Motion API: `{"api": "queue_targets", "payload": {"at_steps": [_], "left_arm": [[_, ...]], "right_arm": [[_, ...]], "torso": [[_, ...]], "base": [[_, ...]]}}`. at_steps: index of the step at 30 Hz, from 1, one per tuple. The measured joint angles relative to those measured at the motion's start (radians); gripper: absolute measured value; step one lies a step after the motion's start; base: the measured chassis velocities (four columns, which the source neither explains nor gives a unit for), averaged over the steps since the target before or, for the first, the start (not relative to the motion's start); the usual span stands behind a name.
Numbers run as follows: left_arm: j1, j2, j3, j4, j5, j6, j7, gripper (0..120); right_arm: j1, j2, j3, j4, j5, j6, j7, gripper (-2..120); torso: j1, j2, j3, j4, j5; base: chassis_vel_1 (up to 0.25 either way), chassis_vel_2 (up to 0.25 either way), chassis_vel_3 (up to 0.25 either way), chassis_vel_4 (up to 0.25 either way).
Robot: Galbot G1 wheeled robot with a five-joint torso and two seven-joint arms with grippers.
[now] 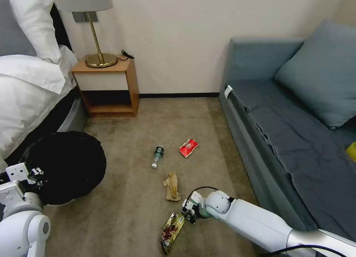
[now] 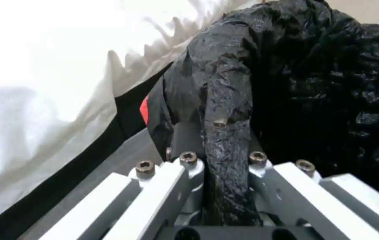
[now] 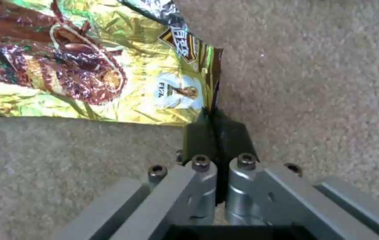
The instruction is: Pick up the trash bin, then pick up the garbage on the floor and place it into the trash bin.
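right gripper [image 3: 216, 125] pinches flat-lying foil wrapper [image 1: 172, 229] by its top.

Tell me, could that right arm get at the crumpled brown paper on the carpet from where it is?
Probably not just yet. The right gripper has its jaws shut on the gold foil wrapper, so it is occupied. The brown paper lies close by on open floor, with nothing between them.
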Motion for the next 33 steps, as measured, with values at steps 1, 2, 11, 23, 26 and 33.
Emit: {"api": "queue_targets", "payload": {"at_steps": [1,2,11,23,26,33], "left_arm": [[0.000,0.000,-0.001,0.000,0.000,0.000,0.000,4],[0.001,-0.001,-0.002,0.000,0.000,0.000,0.000,4],[0.013,-0.001,-0.009,0.005,-0.001,0.000,0.000,4],[0.014,0.006,-0.005,0.014,-0.006,-0.005,0.000,4],[0.014,0.007,0.001,0.017,-0.006,-0.005,-0.002,4],[0.012,0.005,0.038,0.018,-0.002,-0.006,-0.006,4]], "right_arm": [[0.000,0.000,0.002,0.002,0.000,0.000,0.000,0],[0.000,0.000,0.004,0.005,0.000,0.000,-0.001,0],[0.001,-0.042,0.062,0.064,-0.008,0.009,-0.015,0],[-0.011,-0.125,0.311,0.230,0.030,0.027,-0.033,0],[-0.002,-0.122,0.375,0.246,0.039,0.034,-0.037,0],[0.065,-0.161,0.475,0.336,0.092,0.047,-0.055,0]], "torso": [[0.000,0.000,0.000,0.0000,0.0000],[0.000,0.000,0.000,0.0000,0.0000],[0.000,0.000,0.000,0.0001,0.0001],[0.000,0.000,0.000,-0.0001,0.0001],[0.000,0.000,0.000,0.0001,0.0003],[0.000,0.000,0.000,0.0000,0.0000]], "base": [[0.000,0.000,0.000,0.000],[0.000,0.000,0.000,0.000],[0.000,0.000,0.000,0.000],[0.000,0.000,0.000,0.000],[0.000,0.000,0.000,0.000],[0.000,0.000,0.000,0.000]]}}
